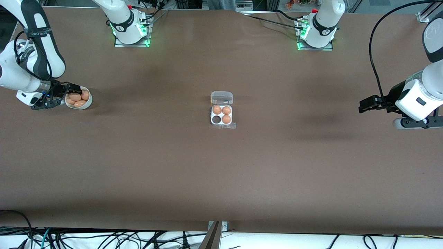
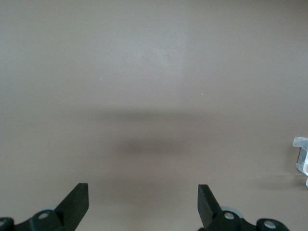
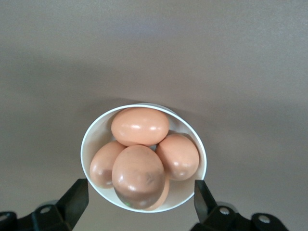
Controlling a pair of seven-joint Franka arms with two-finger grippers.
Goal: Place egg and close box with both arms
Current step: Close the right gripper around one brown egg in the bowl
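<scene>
The box [image 1: 221,116] sits mid-table, its clear lid [image 1: 222,98] laid open on the side toward the robots' bases. Three tan eggs fill its cells; the cell [image 1: 216,119] nearer the front camera, on the right arm's side, is bare. My right gripper [image 1: 73,92] hangs open over a white bowl [image 1: 87,102] at the right arm's end. In the right wrist view its fingers [image 3: 77,196] stand wide on either side of the topmost egg [image 3: 138,175], apart from it. My left gripper [image 1: 363,105] waits open over bare table at the left arm's end, nothing between its fingers [image 2: 79,197].
The bowl [image 3: 91,144] holds several eggs piled together. A corner of the box [image 2: 302,155] shows at the edge of the left wrist view. Both arm bases [image 1: 129,29] stand along the table edge farthest from the front camera. Cables hang off the near edge.
</scene>
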